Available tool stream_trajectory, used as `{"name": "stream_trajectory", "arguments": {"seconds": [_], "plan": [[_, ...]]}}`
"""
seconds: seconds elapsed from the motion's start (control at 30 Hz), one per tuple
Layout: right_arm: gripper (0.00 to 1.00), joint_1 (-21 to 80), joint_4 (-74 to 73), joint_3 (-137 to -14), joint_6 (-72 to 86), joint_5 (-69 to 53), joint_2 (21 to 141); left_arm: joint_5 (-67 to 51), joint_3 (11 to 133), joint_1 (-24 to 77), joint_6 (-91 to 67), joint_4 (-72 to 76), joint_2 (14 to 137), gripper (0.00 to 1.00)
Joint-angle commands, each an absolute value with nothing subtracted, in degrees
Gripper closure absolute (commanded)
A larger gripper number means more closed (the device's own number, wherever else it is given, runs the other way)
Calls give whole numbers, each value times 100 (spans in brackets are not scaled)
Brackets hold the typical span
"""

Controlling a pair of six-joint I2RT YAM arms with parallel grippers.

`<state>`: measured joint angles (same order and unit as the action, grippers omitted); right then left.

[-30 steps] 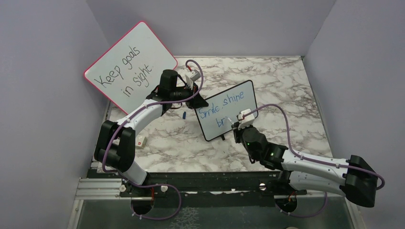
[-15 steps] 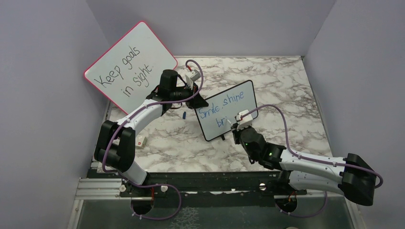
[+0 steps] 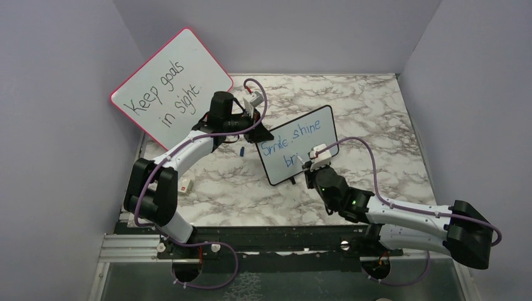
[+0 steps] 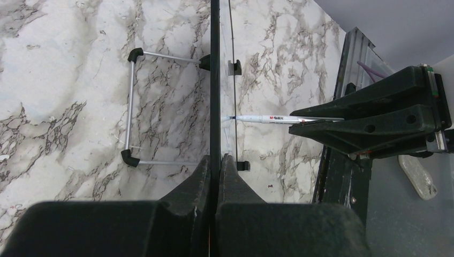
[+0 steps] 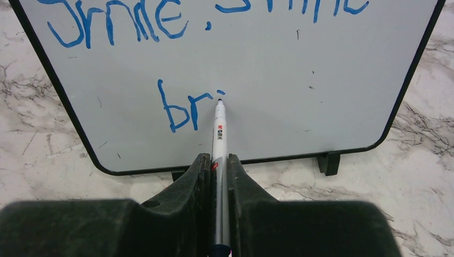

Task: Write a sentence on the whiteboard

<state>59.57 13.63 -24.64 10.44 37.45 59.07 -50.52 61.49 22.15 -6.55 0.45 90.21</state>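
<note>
**Describer:** Since a second ago, your right arm's elbow has slid a little to the left, and the lower line of blue writing has gained just the dot of an "i" after "br". Nearest you, the right gripper (image 5: 217, 160) is clenched on a slim white marker (image 5: 219, 128). Its tip touches the whiteboard (image 5: 332, 75) just under the dot of the "i".

**Operator:** Where does the board stand?

**Describer:** It stands on its small black feet, mid-way across the marble table (image 3: 376, 106), facing your right arm. The sentence (image 3: 293, 142) reads "Smile, shine" above and "br" with just the dot of an "i" below. At the board's far left corner, the left gripper (image 4: 216, 160) is pinched tight on the frame edge, steadying it.

**Operator:** What could go wrong from here?

**Describer:** I judge three risks. If you press too hard, the board may twist in the left grip and bend your strokes. If the marker slides in the fingers, the tip could lift and letters could skip. If the line drifts downward, it will meet the bottom frame, which lies close beneath "br". At the far left, the red-framed board (image 3: 169, 84) stands well apart and poses no hazard.
</note>
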Motion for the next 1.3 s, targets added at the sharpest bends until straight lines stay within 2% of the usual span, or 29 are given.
{"name": "stream_trajectory", "arguments": {"seconds": [0.0,0.63,1.27], "plan": [[99,5916,1438,-2434,1064,3823,6003,-4747,6170,2276,-211,-263,9107,100],[99,5906,503,-2548,1554,3529,5903,-4734,6183,2276,-194,-290,9101,100],[99,5720,1123,-2350,1183,3908,5475,-4721,6212,2276,-158,-338,9114,100]]}}
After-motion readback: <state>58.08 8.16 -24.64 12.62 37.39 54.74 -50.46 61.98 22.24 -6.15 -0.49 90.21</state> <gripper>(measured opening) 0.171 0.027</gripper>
